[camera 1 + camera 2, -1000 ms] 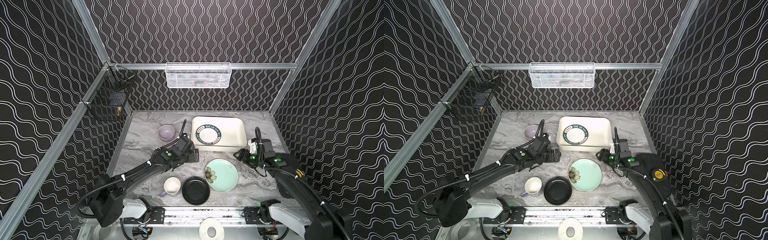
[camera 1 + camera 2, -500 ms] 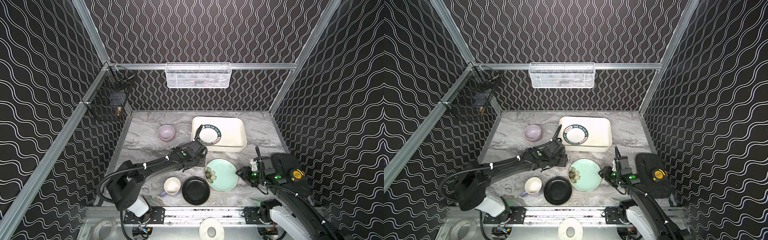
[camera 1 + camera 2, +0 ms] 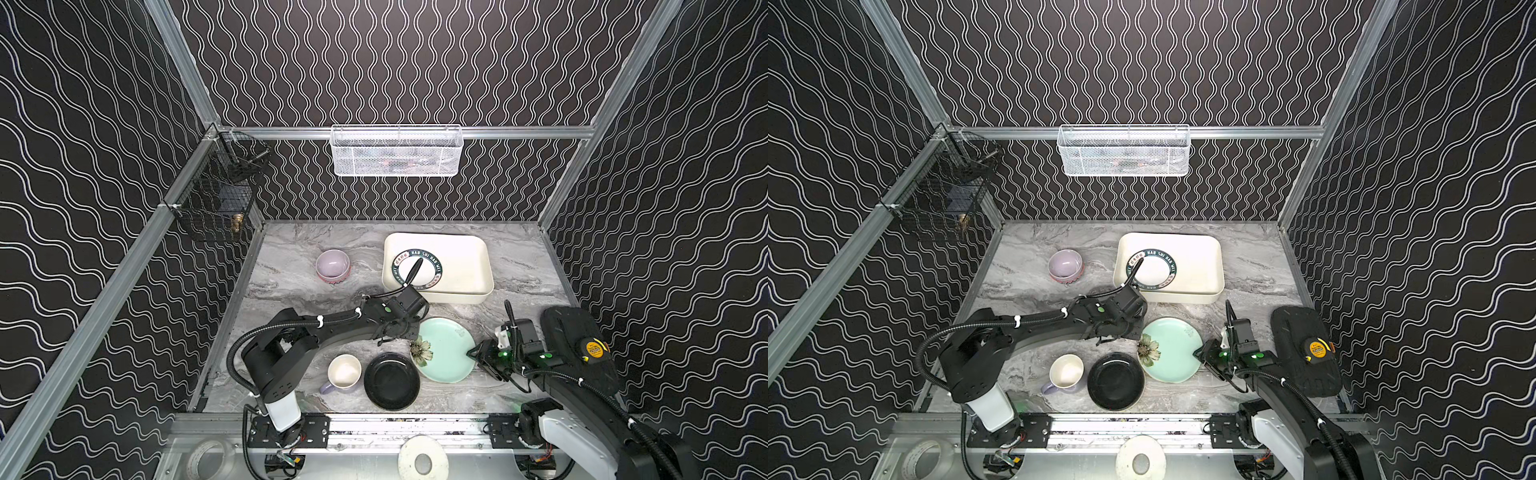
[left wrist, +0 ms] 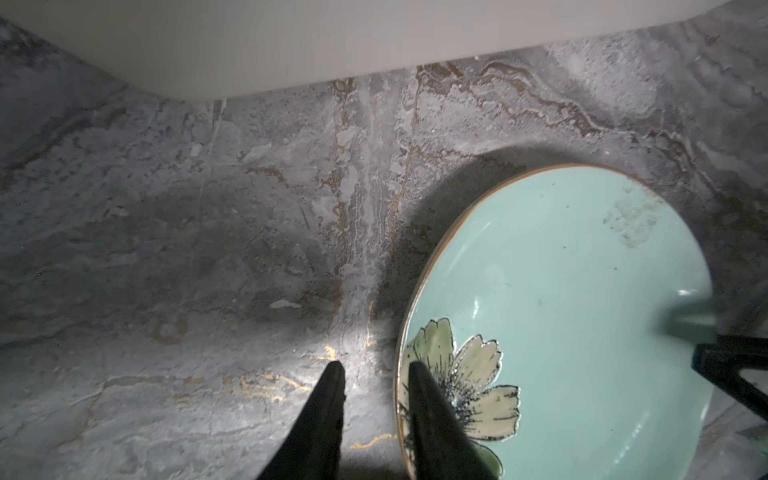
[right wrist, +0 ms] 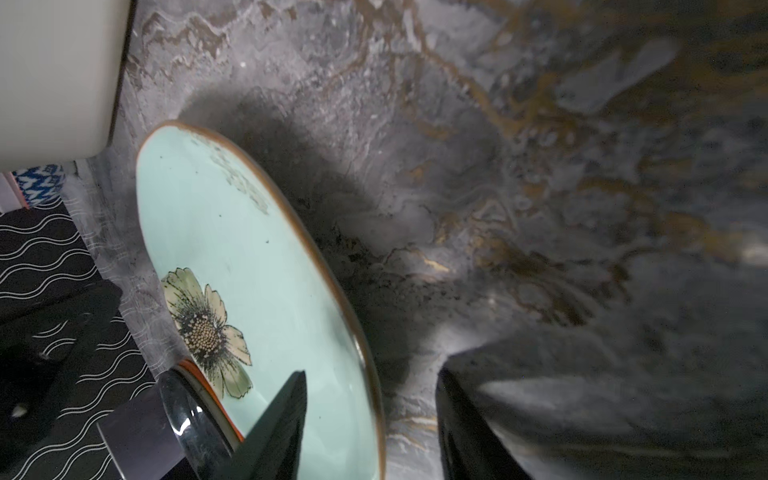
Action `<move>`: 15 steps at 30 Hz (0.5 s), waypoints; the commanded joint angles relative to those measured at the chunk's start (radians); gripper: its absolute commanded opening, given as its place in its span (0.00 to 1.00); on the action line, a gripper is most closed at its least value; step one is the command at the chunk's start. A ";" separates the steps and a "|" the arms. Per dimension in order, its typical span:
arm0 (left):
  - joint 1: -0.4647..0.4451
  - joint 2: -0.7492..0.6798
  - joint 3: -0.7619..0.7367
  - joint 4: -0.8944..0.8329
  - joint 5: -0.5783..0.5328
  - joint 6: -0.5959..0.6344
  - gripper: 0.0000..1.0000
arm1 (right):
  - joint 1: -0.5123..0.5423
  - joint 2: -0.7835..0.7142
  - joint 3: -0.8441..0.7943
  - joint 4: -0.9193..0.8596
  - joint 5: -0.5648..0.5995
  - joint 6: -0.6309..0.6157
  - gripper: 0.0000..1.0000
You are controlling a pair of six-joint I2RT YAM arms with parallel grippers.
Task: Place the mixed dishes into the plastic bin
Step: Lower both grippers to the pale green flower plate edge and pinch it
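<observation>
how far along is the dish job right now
Done: one green-rimmed plate lies in the bin.
In progress: the mint plate. The left gripper and right gripper each straddle its rim on opposite sides, jaws apart, no grip yet.
Left: that mint plate, the black plate, the mug and the stacked bowls, all outside the bin.
</observation>
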 commanded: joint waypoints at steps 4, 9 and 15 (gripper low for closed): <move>-0.007 0.050 0.007 0.013 0.008 0.012 0.30 | 0.001 0.068 -0.023 0.143 -0.047 0.019 0.51; -0.012 0.088 0.015 0.018 0.012 0.015 0.28 | 0.003 0.110 -0.047 0.212 -0.069 0.028 0.49; -0.019 0.131 0.023 0.027 0.026 0.014 0.26 | 0.001 0.138 -0.066 0.259 -0.092 0.031 0.45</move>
